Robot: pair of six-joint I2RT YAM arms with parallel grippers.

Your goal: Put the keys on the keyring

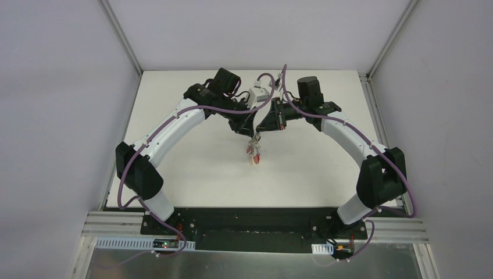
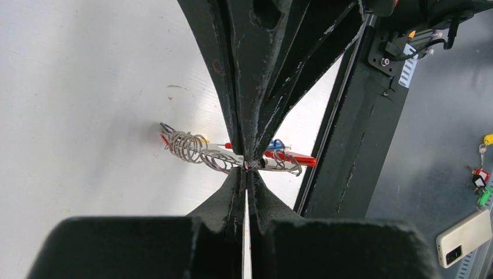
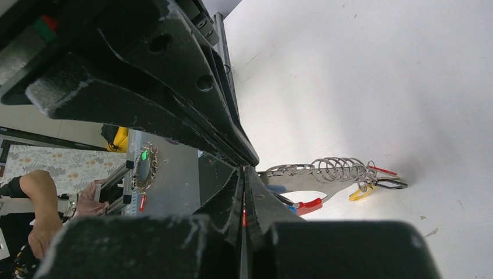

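The left arm reaches in from the left edge of the white table (image 1: 186,174), with bare tabletop between it and the aluminium rail on that side. More bare top lies in front of it, toward the black base plate (image 1: 256,218). The left gripper (image 1: 250,134) is fully closed, its tips pinching the keyring (image 1: 254,152) near the middle of the table, somewhat toward the back wall. The right gripper (image 1: 260,132) meets it tip to tip from the other side. It is closed just as tight on the same spot of the keyring, so the two pairs of fingers almost touch. To the right, the right arm curves back to its base with open tabletop on both sides of it.

The keyring hangs below the joined tips, over its shadow on the table. It is a grey curved metal clip with a red section (image 3: 308,204) and a row of thin wire rings (image 3: 340,170) bunched like a spring along it. The keys (image 3: 357,195) dangle at the far end. A yellow head, a black one and a thin red one show, and the left wrist view shows a bit of blue (image 2: 278,143).

The tabletop is matt white with a few faint scuffs, and plain pale walls close it in. Past the table edge, on a lower grey surface, lie a cream phone (image 2: 465,235) and a spare bunch of tagged keys (image 2: 479,179). A person's arm (image 3: 35,197) shows at the far left of the right wrist view.
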